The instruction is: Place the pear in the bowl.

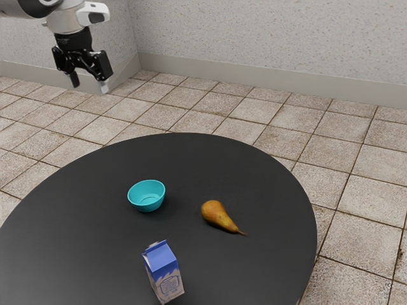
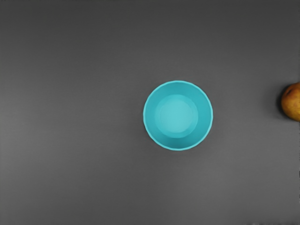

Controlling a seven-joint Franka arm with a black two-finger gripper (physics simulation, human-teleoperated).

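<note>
Sharing one black table (image 1: 254, 171) are one pear (image 1: 216, 213), one bowl (image 1: 147, 199) and one carton (image 1: 163, 273), beneath two spread jaws.

Golden-brown pear (image 1: 217, 215) lying on its side, whole, out on the black table (image 1: 82, 222), apart from the bowl, turquoise bowl (image 1: 147, 196) upright, empty, round and open-topped, on that same table

A black table (image 1: 82, 241) is standing over stained floor tiles (image 1: 359, 235) near speckled walls (image 1: 267, 38), in a room of unclear type.
</note>
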